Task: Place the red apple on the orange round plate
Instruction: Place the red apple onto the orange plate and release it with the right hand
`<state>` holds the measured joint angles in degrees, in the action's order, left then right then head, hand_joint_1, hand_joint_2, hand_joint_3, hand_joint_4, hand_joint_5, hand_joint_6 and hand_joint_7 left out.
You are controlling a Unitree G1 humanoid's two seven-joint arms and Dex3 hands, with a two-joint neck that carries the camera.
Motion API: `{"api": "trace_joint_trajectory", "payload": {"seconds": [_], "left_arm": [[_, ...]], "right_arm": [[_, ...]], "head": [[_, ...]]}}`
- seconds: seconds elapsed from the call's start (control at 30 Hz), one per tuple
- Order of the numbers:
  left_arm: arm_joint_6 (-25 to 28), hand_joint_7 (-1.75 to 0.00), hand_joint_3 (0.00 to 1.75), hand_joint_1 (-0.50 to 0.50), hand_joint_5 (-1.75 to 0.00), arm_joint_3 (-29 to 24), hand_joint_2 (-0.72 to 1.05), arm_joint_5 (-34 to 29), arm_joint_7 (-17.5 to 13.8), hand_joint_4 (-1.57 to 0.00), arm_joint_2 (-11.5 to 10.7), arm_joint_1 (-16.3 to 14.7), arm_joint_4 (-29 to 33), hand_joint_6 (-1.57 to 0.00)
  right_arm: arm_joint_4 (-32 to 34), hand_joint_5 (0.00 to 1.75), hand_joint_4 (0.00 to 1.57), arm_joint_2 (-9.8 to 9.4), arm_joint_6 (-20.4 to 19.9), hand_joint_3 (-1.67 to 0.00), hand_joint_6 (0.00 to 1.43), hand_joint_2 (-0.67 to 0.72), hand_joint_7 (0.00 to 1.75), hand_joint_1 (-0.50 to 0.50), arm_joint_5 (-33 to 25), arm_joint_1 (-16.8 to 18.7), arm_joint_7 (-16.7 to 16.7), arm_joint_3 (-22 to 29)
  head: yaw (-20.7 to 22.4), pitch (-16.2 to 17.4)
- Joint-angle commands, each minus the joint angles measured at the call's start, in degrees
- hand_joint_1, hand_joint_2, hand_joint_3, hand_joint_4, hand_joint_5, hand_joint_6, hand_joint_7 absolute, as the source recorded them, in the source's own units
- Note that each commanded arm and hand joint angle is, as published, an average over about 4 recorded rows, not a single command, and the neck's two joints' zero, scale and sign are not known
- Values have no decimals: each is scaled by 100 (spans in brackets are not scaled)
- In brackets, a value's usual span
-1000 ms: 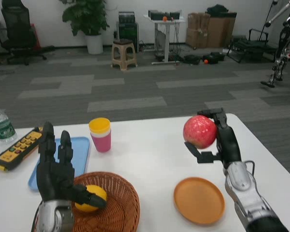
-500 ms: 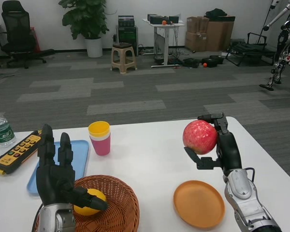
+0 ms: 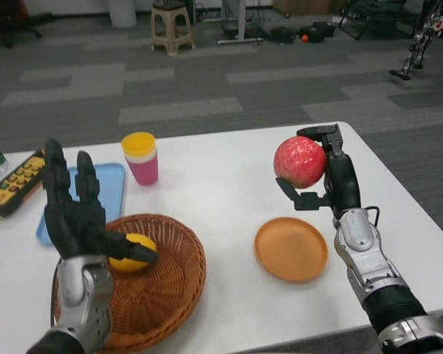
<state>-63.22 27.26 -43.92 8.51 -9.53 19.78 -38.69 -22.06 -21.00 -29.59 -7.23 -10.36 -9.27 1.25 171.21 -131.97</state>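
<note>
Red apple (image 3: 300,161) sat gripped in the right hand (image 3: 326,177), raised above the table; the orange round plate (image 3: 291,248) lay below and slightly inward of it. Judged best: lower over the plate's middle before letting go

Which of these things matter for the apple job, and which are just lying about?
For the job:
- red apple, held in the right hand
- orange round plate, bare

Lying about:
- wicker basket with a yellow fruit
- stacked cups
- blue tray
- yellow remote
- left hand, raised, holding nothing
</note>
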Motion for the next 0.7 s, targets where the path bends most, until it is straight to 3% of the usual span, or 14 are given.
{"api": "trace_joint_trajectory", "payload": {"seconds": [0.03, 0.23, 0.4, 0.7], "left_arm": [[-37, 0, 9, -50, 0, -50, -64, 20, 1, -18, -36, -22, 6, 0], [-10, 0, 9, -50, 0, -41, -64, 11, 1, -16, -51, -9, 2, 0], [-6, 0, 9, -50, 0, -30, -64, -9, 1, -16, -58, -9, 2, 0], [1, 0, 9, -50, 0, -12, -64, -11, 1, -19, -82, -9, 2, 0]], "right_arm": [[118, 165, 91, -84, -3, -159, 111, -54, 168, -44, -73, 183, -5, 60], [140, 165, 90, -229, 52, -159, 111, -54, 168, -43, -86, 401, -5, 7], [-119, 165, 88, -262, 68, -159, 110, -54, 168, -44, -77, 429, 10, -121], [-1409, 165, 87, -167, 68, -159, 106, -54, 168, -45, -51, 361, 177, -670]], "head": [[5, 75], [-10, 270], [-19, 226], [-11, 228]]}}
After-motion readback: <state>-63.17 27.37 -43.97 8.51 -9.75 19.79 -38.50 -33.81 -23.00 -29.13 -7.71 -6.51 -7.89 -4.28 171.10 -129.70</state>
